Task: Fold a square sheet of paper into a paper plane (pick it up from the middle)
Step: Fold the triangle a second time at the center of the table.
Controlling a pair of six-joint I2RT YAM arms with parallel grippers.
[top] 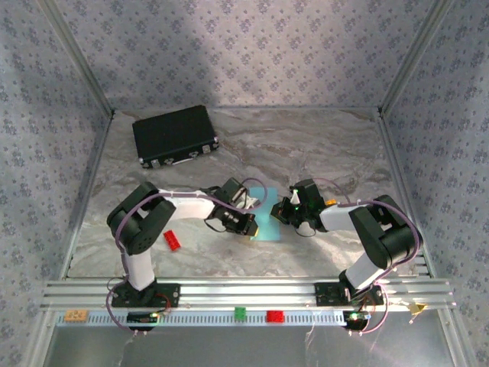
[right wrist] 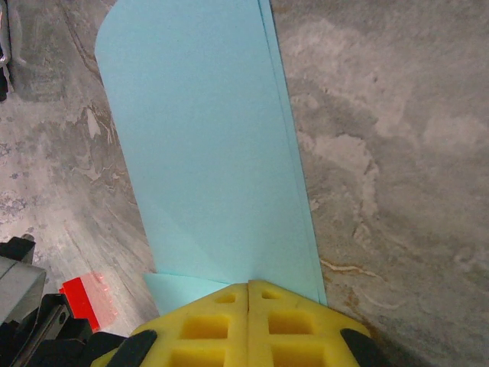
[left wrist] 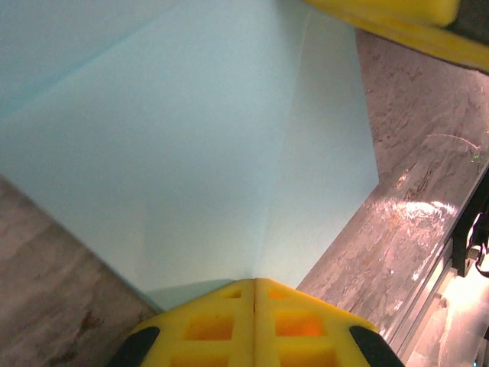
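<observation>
Across the marbled surface, nothing obstructs the work area. A black case lies at the far left, well apart from the work.

Sheet of paper: light blue, lying flat at mid-surface between the two arms, already partly folded, with stacked edges along one side and a diagonal flap showing.

Left end effector: jaws closed together, tips against the sheet's near point. Right end effector: likewise closed, tips on the sheet's middle, near its right edge. Whether either pinches a layer cannot be told.

A red brick sits beside the left arm, clear of the paper.

Handling judgement: the sheet is very light, limp and smooth, so it may slide under a push and will crease wherever it is pressed. Take it by a folded edge, where the layers give stiffness.
</observation>
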